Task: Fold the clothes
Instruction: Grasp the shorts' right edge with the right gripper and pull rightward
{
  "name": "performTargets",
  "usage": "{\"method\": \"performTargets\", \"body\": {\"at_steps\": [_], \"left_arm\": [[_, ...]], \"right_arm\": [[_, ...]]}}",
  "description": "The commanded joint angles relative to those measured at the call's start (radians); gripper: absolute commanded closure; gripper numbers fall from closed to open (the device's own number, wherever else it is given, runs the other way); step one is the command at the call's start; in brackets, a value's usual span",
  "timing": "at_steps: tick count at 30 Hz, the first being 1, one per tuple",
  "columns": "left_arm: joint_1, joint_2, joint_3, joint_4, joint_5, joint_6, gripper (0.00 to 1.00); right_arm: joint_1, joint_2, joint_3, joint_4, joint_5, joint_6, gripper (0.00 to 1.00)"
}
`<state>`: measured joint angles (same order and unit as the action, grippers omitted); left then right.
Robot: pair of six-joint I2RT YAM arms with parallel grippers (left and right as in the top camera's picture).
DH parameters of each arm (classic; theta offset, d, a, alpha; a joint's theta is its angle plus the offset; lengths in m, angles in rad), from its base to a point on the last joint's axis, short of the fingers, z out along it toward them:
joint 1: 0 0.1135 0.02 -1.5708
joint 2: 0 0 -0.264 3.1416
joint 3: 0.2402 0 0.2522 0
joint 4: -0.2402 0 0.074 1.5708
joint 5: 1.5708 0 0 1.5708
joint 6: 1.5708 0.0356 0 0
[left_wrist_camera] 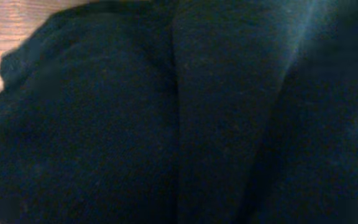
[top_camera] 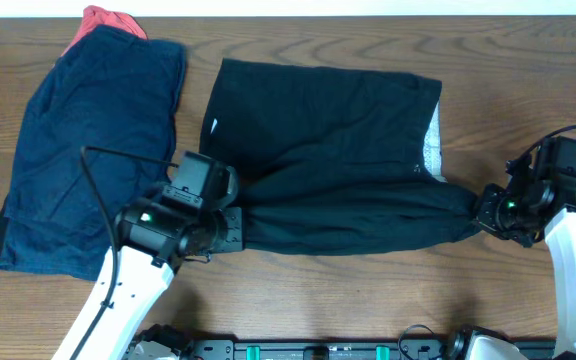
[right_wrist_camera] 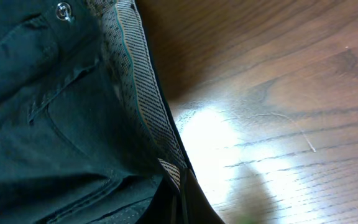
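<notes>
Black shorts [top_camera: 328, 150] lie spread in the middle of the wooden table, their near part bunched into a long fold [top_camera: 358, 225]. My left gripper [top_camera: 230, 228] is at the fold's left end; its view is filled with dark cloth [left_wrist_camera: 179, 124] and the fingers do not show. My right gripper [top_camera: 483, 212] is at the fold's right end, at the waistband. The right wrist view shows the waistband's patterned lining [right_wrist_camera: 145, 93], a metal button [right_wrist_camera: 62, 10] and cloth pinched at the bottom edge [right_wrist_camera: 179, 199].
Navy shorts [top_camera: 88, 150] lie flat at the left, over a red garment [top_camera: 108, 20] that peeks out at the back. Bare wood [right_wrist_camera: 278, 112] lies right of the waistband. A black rail [top_camera: 318, 350] runs along the front edge.
</notes>
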<state>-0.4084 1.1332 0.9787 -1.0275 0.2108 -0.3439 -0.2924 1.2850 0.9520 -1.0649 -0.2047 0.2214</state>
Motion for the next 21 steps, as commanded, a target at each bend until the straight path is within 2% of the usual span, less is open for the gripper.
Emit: {"method": "performTargets", "body": {"at_steps": [1,6,9,16,21], "left_arm": [[-0.03,0.016,0.027,0.005,-0.104,-0.013,0.94],[-0.021,0.062,0.027,0.069,-0.276,-0.023,0.94],[0.012,0.095,0.027,0.174,-0.354,-0.028,0.94],[0.118,0.173,0.027,0.511,-0.381,-0.016,0.94],[0.144,0.245,0.027,0.715,-0.381,0.004,0.94]], "right_arm": [[-0.015,-0.025,-0.003,0.016,0.03,-0.021,0.99],[-0.015,-0.024,-0.003,0.147,-0.04,-0.021,0.99],[-0.015,-0.024,-0.003,0.259,-0.074,-0.019,0.99],[-0.014,-0.017,-0.003,0.549,-0.1,-0.016,0.99],[-0.005,0.013,-0.003,0.755,-0.129,-0.016,0.99]]}}
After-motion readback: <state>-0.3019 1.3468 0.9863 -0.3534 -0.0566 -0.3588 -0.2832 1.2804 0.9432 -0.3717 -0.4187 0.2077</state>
